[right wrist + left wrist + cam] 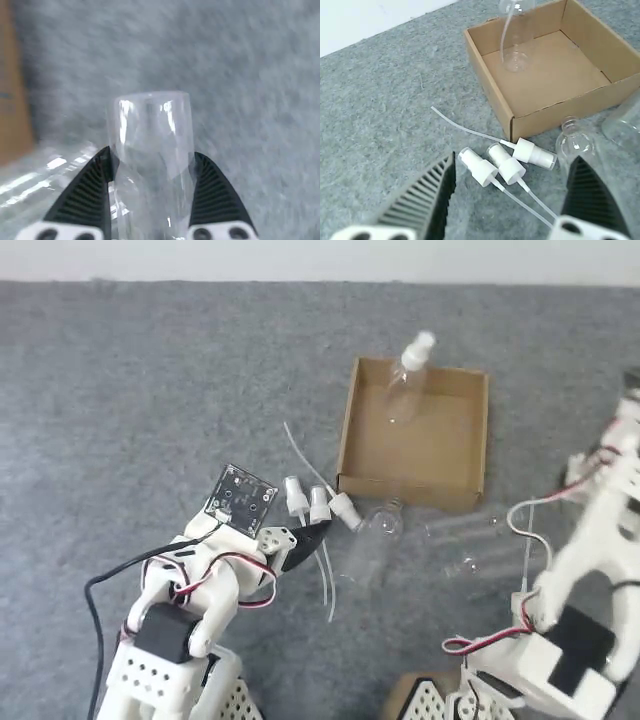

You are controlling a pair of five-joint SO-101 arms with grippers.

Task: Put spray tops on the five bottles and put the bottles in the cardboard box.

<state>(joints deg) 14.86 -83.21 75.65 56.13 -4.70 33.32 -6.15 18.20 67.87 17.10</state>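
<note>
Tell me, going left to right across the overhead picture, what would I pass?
left arm → three loose spray tops → uncapped bottle lying on its side → capped bottle in the cardboard box → right arm

We can read no text, number, brand or sign in any of these views. The cardboard box (570, 107) shows us plain brown walls, with no label that we can make out.
</note>
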